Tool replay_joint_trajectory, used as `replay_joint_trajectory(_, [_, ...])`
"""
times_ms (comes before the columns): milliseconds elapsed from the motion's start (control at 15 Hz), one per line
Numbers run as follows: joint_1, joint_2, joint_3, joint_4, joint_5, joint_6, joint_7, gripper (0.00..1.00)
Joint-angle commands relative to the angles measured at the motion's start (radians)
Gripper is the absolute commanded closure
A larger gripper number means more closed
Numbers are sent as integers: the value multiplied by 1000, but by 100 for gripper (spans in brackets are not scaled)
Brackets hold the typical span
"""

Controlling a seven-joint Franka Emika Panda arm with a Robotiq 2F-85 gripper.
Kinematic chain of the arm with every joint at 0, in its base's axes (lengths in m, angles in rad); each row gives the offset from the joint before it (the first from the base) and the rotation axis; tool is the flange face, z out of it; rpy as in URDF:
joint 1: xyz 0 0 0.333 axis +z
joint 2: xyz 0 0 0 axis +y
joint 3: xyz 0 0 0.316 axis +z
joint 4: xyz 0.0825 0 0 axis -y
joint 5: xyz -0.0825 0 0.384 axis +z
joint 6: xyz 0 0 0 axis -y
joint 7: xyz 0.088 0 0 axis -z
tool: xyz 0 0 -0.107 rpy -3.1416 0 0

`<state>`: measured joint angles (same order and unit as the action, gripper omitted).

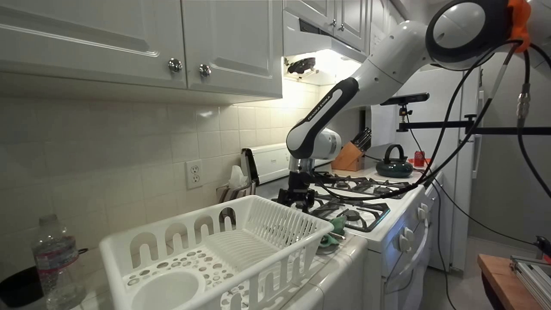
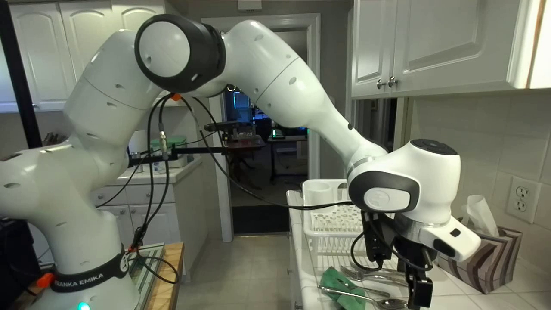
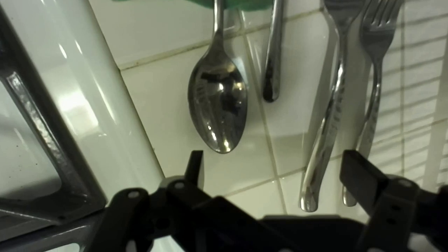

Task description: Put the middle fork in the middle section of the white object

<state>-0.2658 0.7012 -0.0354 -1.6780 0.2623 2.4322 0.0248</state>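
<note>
In the wrist view two metal forks lie side by side on the white tile counter. The left one, which I take as the middle fork (image 3: 329, 119), has its handle end pointing toward my gripper; its tines are cut off at the top edge. The forks also show in an exterior view (image 2: 383, 278). My gripper (image 3: 274, 168) is open and empty, above the counter. The middle fork's handle shows between the fingers, nearer the right one. The right finger partly hides the other fork's handle (image 3: 376, 91). The white rack (image 1: 284, 255) stands beside the utensils, also in an exterior view (image 2: 331, 234).
A spoon (image 3: 218, 98) and another utensil handle (image 3: 273, 70) lie left of the forks, their upper ends on a green cloth (image 2: 333, 277). The stove edge (image 3: 80, 105) runs along the left. A tissue box (image 2: 486, 258) stands near the wall beside the gripper. A bottle (image 1: 56, 267) stands beside the rack.
</note>
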Motion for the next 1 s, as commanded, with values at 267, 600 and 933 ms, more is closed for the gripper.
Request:
replay_joint_trajectory(267, [60, 23, -29, -2, -96, 147, -41, 0])
replay_joint_trajectory(600, [49, 30, -8, -11, -95, 201, -83, 0])
replay_joint_trajectory(933, [53, 33, -12, -15, -110, 183, -112, 0])
